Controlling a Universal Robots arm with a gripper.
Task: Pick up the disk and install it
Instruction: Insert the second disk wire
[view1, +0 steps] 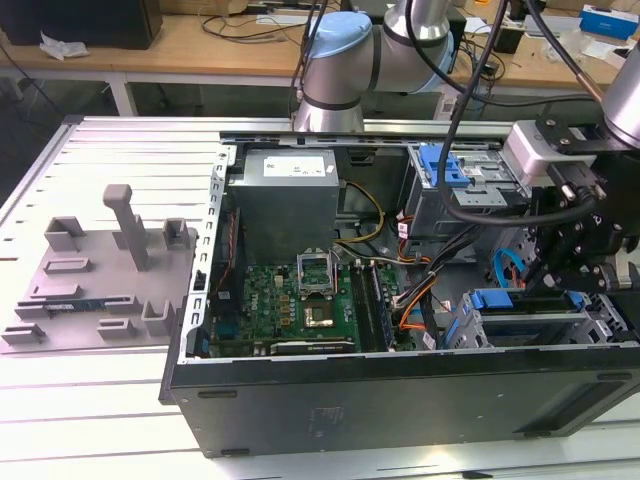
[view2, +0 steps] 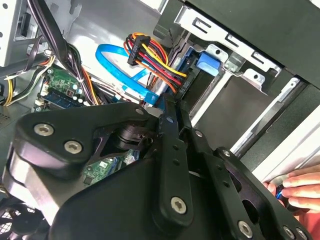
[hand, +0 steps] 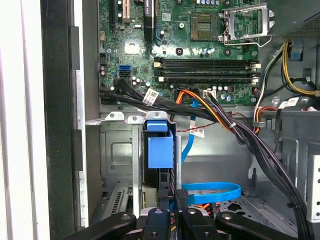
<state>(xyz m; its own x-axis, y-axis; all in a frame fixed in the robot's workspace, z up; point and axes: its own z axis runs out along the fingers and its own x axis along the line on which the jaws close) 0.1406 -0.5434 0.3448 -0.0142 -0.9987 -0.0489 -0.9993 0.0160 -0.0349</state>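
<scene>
Evidently the installing step is in hand rather than the pick-up. Nearest, on the desk (view1: 90, 420), the open computer case (view1: 400, 400) is seen lying on its side. The drive cage (view1: 530, 325) is set in its near right corner. The disk (hand: 160, 150) is found standing on edge in that cage, its blue carrier frame uppermost, and it is judged to be largely seated in the slot. Whether it has been pushed fully home cannot be told.

The gripper (hand: 177, 202) is lowered into the case at the disk's end. The jaws are drawn almost together and the disk's carrier is held between them. Their tips are placed close against the carrier. In the second wrist view a person's fingers (view2: 295, 187) are seen resting by the case's outer edge.

Close by the jaws a blue flat cable (hand: 210, 192) is looped, and a bundle of black cables (hand: 260, 150) is strung across the case. A straight, gentle press along the slot is judged to be what the seating calls for, with these cables kept out of the way.

Farther in, the motherboard (view1: 300, 300) is laid across the case floor. At the far wall the grey power-supply box (view1: 285, 195) is mounted. To the left, well apart, a grey fixture plate (view1: 100, 270) is left on the desk.
</scene>
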